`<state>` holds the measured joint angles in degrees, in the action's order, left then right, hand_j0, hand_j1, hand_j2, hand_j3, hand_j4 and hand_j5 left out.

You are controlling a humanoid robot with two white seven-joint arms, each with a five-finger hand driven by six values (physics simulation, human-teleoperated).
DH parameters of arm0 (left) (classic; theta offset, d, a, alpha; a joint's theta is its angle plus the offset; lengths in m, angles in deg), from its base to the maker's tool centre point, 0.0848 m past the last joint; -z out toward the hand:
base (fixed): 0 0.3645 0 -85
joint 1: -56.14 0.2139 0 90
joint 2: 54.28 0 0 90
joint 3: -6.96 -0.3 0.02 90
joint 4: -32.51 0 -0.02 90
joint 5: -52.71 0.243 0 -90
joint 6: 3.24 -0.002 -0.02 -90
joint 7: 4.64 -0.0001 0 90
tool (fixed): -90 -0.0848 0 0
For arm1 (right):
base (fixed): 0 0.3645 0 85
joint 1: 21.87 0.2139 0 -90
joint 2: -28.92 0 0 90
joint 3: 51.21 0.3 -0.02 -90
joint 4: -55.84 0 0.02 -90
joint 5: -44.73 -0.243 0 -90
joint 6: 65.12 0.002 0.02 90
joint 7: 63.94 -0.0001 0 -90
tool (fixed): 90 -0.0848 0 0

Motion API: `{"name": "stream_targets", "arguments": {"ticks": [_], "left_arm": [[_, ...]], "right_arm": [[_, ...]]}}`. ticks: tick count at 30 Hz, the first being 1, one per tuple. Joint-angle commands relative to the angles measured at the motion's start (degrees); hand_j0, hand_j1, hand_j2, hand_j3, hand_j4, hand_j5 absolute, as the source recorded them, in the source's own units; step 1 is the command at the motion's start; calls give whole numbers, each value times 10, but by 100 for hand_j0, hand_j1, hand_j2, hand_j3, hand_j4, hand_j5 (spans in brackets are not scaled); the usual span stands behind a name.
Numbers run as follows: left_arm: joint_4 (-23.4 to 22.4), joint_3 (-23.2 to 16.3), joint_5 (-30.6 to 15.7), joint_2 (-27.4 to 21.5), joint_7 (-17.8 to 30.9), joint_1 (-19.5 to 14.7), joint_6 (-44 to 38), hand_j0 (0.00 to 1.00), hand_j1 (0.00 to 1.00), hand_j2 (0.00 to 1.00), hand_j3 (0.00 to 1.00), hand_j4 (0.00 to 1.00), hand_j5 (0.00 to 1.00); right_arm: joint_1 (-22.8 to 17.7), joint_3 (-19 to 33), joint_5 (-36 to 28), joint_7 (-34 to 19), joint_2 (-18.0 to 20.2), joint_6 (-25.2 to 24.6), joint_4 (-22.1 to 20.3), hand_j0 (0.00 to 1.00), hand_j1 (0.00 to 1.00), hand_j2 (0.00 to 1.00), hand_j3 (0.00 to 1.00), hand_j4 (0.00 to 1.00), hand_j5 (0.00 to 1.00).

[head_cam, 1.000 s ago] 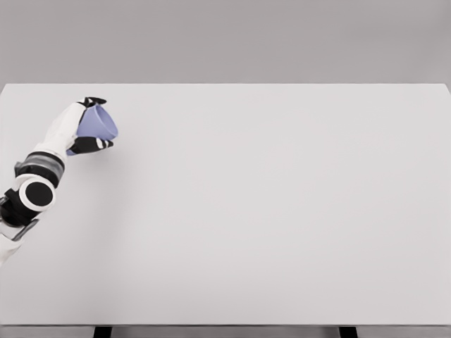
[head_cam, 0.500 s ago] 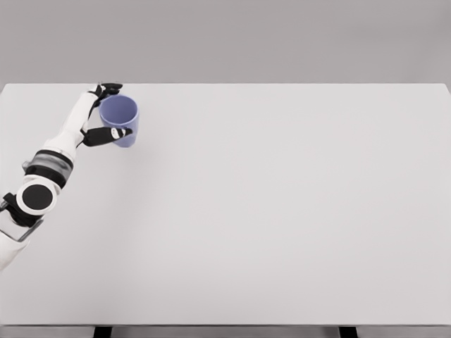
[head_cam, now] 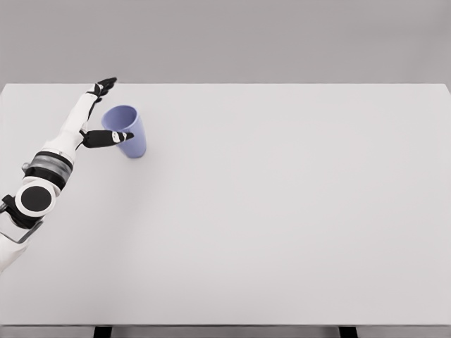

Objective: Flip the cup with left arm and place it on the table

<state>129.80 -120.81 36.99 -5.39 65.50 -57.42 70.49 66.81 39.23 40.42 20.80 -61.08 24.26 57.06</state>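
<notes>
The blue cup [head_cam: 126,131] stands mouth-up on the white bench [head_cam: 282,211], near its far left corner, with its opening tipped slightly toward the camera so that the inside wall shows. The left hand [head_cam: 95,116] sits just to the cup's left, reached in along a white forearm [head_cam: 53,165] from the lower left edge. Its fingers [head_cam: 106,84] are spread apart and point away toward the back edge, clear of the rim, while the dark thumb [head_cam: 109,137] lies across the front of the cup's wall; whether it touches the wall or only overlaps it in this view I cannot tell. Nothing is clamped around the cup, which suggests a release: the cup appears to bear its own weight on its base, upright as the task wants. I judge the flip and placement essentially done, with only the withdrawal of the hand remaining. The thumb could nudge the cup over.
</notes>
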Motion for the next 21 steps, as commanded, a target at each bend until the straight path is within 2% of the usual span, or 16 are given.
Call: {"name": "stream_targets", "arguments": {"ticks": [1, 8, 14, 17, 21], "left_arm": [[1, 0, 5, -2, 0, 0, 0, 100, 100, 100, 100, 100, 100], [11, 0, 4, -6, 0, 3, 1, 100, 100, 100, 100, 100, 100], [40, 0, 3, -12, 0, 9, 1, 100, 100, 100, 100, 100, 100], [58, 1, 3, -27, 0, 19, 1, 100, 100, 100, 100, 100, 100], [59, 1, 3, -48, 0, 20, 4, 100, 100, 100, 100, 100, 100]], "right_arm": [[0, 0, 0, 0, 0, 0, 0, 100, 100, 100, 100, 100, 100], [-1, 0, 0, 0, 0, 0, 0, 100, 100, 100, 100, 100, 100], [-1, 0, 0, 0, 0, 0, 0, 100, 100, 100, 100, 100, 100], [-1, 0, 0, 0, 0, 0, 0, 100, 100, 100, 100, 100, 100], [-1, 0, 0, 0, 0, 0, 0, 100, 100, 100, 100, 100, 100]]}}
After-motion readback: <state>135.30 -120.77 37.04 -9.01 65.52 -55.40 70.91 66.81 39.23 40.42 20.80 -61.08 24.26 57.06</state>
